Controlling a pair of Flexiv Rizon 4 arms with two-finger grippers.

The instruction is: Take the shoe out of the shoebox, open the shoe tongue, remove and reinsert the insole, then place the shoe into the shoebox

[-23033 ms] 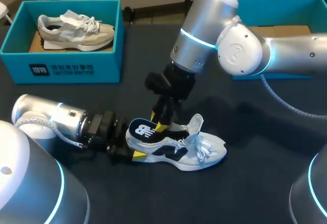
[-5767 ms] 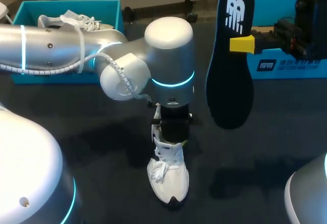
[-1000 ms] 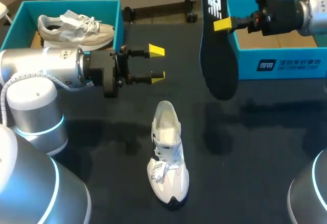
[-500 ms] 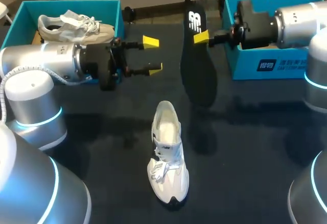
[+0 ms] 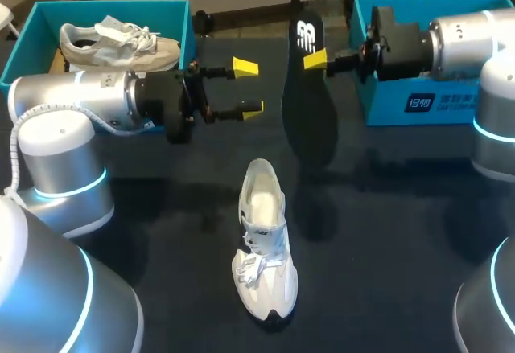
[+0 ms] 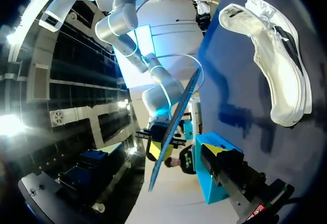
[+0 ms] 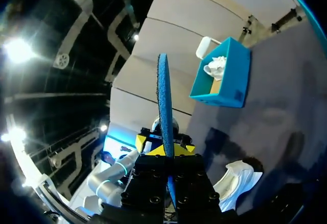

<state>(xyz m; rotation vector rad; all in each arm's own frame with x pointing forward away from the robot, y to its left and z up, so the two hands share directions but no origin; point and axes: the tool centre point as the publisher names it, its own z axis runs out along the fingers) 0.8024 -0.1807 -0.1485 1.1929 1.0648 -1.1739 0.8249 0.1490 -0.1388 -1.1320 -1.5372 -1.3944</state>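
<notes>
The long black foam insole (image 5: 310,100) is out of the shoe and hangs upright in the air, logo end up and toe end down. It is pinched near its top by the right claw (image 5: 315,58), whose yellow tips are clamped on it from both sides; the right wrist view shows the insole (image 7: 164,106) edge-on, rising from between those fingers. Over the last second the right arm has carried it from above the corner of the open teal cardboard shoebox on the right (image 5: 434,104) towards the middle, so it now hangs beyond the heel of the white lace-up sneaker (image 5: 264,244), apart from it. The sneaker stands alone on its sole on the dark desk (image 5: 402,240), toe towards the near edge, mouth open upward; the tongue seems pulled forward, though that is hard to make out from above. The left claw (image 5: 249,89), which was down at the heel some seconds ago, has let go and drawn back to the left. It is level above the desk, fingers well apart and empty, pointing at the insole and a touch nearer to it than half a second ago. In the left wrist view the insole (image 6: 176,124) is ahead of it, the sneaker (image 6: 276,66) off to one side. Removal looks done; next the left claw closes on the insole too, beside the right claw. A second pale sneaker (image 5: 121,43) lies in the teal shoebox on the left (image 5: 113,4).
</notes>
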